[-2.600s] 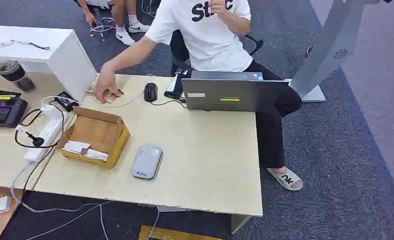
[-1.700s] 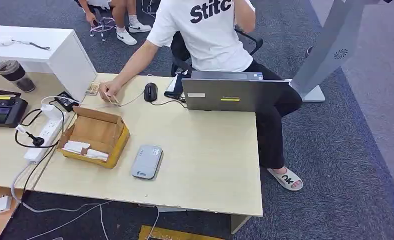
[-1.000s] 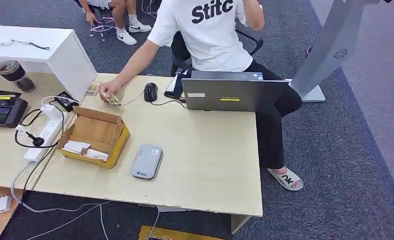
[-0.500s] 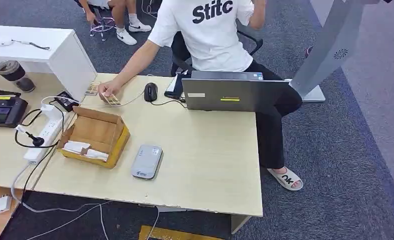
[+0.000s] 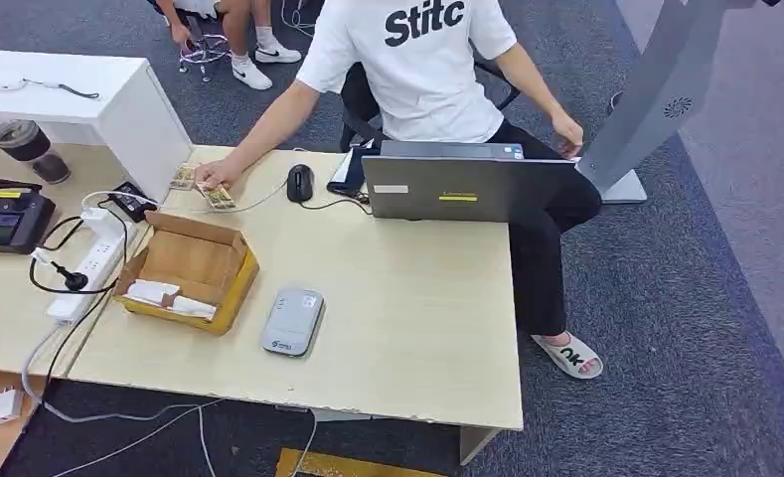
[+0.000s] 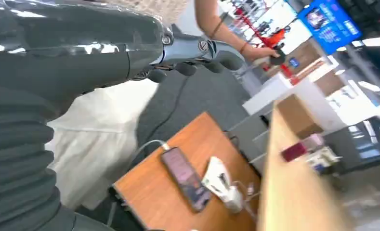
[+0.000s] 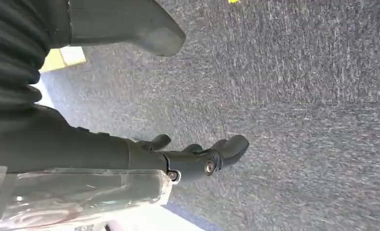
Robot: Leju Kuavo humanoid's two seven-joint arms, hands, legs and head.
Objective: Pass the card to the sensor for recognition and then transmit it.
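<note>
A grey-white card sensor (image 5: 292,320) lies flat on the pale wooden table (image 5: 417,328), near its front edge. Left of it stands an open cardboard box (image 5: 187,268) with white cards (image 5: 167,297) inside. At the table's far left corner a person's hand (image 5: 212,176) rests on a patterned card (image 5: 219,197); a second small stack of cards (image 5: 182,177) lies beside it. My left hand (image 6: 130,53) is raised and moving with nothing in it, its fingers (image 6: 202,50) loosely extended. My right hand (image 7: 178,159) hangs over grey carpet, fingers apart from the thumb, holding nothing.
A person in a white T-shirt (image 5: 422,60) sits behind an open laptop (image 5: 462,184) at the far edge, with a mouse (image 5: 299,182) beside it. A power strip (image 5: 89,263) and cables lie left of the box. A grey stand (image 5: 656,99) rises at the right.
The person's raised arm has come down to the laptop's far side. Their other hand has shifted slightly over the cards at the far left corner. Sensor and box have not moved.
</note>
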